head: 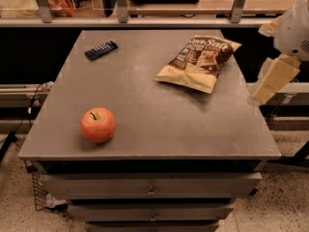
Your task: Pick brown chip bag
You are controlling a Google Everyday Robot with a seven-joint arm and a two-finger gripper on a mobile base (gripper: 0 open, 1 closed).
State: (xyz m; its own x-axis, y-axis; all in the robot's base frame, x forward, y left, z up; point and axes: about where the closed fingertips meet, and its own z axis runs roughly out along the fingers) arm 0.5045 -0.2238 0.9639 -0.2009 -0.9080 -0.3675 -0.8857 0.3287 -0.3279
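Observation:
The brown chip bag lies flat on the grey table at the back right. It is crinkly tan-yellow with a dark brown upper part and white "Sea Salt" lettering. My gripper hangs from the white arm at the right edge of the view. It is beyond the table's right side, to the right of the bag and apart from it. It holds nothing that I can see.
A red-orange apple sits at the front left of the table. A small dark blue wrapped bar lies at the back left. Drawers are under the table top. A shelf rail with posts runs behind the table.

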